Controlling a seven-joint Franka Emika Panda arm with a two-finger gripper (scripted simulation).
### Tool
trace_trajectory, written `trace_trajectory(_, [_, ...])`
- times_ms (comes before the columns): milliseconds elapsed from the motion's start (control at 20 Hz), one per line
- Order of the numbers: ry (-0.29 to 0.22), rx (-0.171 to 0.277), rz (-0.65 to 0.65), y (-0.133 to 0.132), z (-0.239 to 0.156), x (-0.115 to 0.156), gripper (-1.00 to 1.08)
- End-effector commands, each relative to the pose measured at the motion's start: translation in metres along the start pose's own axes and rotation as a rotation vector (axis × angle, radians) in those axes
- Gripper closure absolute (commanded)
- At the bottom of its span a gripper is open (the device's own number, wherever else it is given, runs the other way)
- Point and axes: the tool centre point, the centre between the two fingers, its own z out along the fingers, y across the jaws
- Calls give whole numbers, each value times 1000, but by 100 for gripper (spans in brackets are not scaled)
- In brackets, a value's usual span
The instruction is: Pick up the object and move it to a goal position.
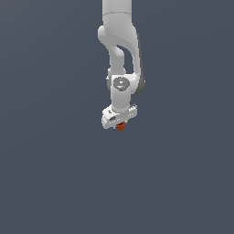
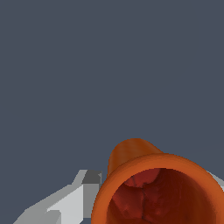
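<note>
One white arm [image 1: 119, 55] hangs down from the top of the exterior view, wrist pointing down, against a plain dark grey-blue background. Gripper [image 1: 119, 124] sits at the arm's low end, slightly tilted. Cup [image 1: 120, 127], orange-red, tiny, pokes out just under the gripper body, touching it, right at the fingertips. No surface is distinguishable under it in this view; the background is uniform.

Wrist view: cup [image 2: 157, 188] fills the lower part of the frame, open rim facing the camera, darker red inside, side wall tapering away behind the rim. One grey-white finger [image 2: 74, 197] lies right beside the rim, touching or nearly touching it. A pale sliver at the opposite edge of the rim may be the other finger; too little shows to be sure. Gripper looks pinched on the cup, fingers close in around it, narrow gap set by the cup's width. Rest of the frame is flat grey-blue.
</note>
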Motion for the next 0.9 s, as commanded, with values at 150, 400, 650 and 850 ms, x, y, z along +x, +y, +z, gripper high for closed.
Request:
trace_trajectory(150, [-1,0,0,0,1,0,108])
trace_trajectory(400, [0,0,0,0,0,0,108])
trace_trajectory(650, [0,0,0,2,-8,4,108])
trace_trajectory(850, [0,0,0,6,-22,11,108])
